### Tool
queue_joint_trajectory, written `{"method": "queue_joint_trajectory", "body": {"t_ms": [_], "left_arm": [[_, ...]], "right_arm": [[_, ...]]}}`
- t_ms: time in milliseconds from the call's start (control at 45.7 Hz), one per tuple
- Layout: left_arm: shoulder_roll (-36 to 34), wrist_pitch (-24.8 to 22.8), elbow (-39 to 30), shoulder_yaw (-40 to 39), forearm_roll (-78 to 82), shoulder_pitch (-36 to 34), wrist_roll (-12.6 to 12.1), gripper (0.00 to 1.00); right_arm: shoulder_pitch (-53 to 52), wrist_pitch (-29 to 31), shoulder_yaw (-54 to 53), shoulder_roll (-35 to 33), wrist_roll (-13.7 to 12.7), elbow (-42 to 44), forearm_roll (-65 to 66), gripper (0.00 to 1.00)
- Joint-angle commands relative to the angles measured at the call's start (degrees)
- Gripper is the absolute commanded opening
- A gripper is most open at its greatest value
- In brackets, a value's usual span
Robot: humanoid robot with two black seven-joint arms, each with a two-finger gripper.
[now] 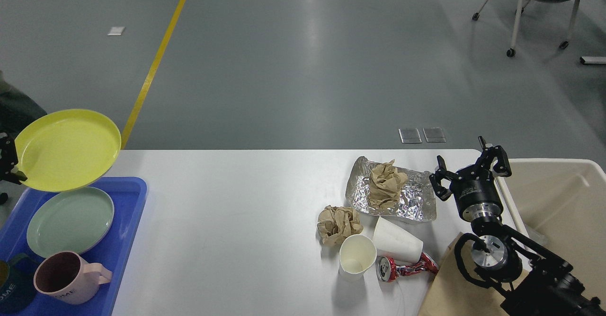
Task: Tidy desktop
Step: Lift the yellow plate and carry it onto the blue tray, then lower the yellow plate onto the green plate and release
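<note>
**Carrying the Yellow Plate to the Blue Tray**

Scanning from the near edge outward: the dark brown-lined pink ceramic mug stands in the near part of the blue plastic tray, with the pale green round plate lying just behind it. On the right, a brown paper sheet lies under the right arm. A crushed red drinks can, an upright white paper cup and a tipped white paper cup sit close together. Behind them lie a crumpled brown paper ball and a crinkled aluminium foil tray holding more crumpled paper.

All of this rests on the desktop, a wide white matte tabletop filling the lower half of the view. It is rigid and fixed; it is to be cleared, not grasped. Its smooth surface likely lets light paper items slide.

The right gripper hovers beside the cream rectangular bin, fingers spread, holding nothing.

The left gripper is mostly out of view; it grips the rim of the round yellow plastic plate, held level above the tray's far end. The plate appears stiff and light; an edge pinch is adequate but may slip if tilted.
</note>
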State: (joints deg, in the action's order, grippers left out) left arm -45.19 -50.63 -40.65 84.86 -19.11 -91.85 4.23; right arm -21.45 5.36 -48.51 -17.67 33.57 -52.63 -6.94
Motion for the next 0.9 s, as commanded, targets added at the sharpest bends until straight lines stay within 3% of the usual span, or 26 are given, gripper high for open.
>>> {"method": "queue_joint_trajectory", "body": {"t_ms": [0,197,416,525,876], "left_arm": [[-0.4,1.0,7.3,-6.6,-0.1,10.9,-1.6,0.00],[0.0,2.5,14.8,-14.6,-0.1,21.7,-3.6,0.00],[0.9,7.4,19.6,-26.4,-0.1,32.1,-9.1,0.00],[2.7,8.1,20.4,-27.6,-0.1,33.2,-10.4,0.00],[4.6,9.1,20.6,-27.8,0.1,34.6,-10.8,0.00]], "right_arm": [[0.0,0.0,0.0,0.0,0.0,0.0,0.0,1.00],[0.0,0.0,0.0,0.0,0.0,0.1,0.0,1.00],[0.0,0.0,0.0,0.0,0.0,0.1,0.0,1.00],[0.0,0.0,0.0,0.0,0.0,0.1,0.0,1.00],[0.0,0.0,0.0,0.0,0.0,0.1,0.0,1.00]]}}
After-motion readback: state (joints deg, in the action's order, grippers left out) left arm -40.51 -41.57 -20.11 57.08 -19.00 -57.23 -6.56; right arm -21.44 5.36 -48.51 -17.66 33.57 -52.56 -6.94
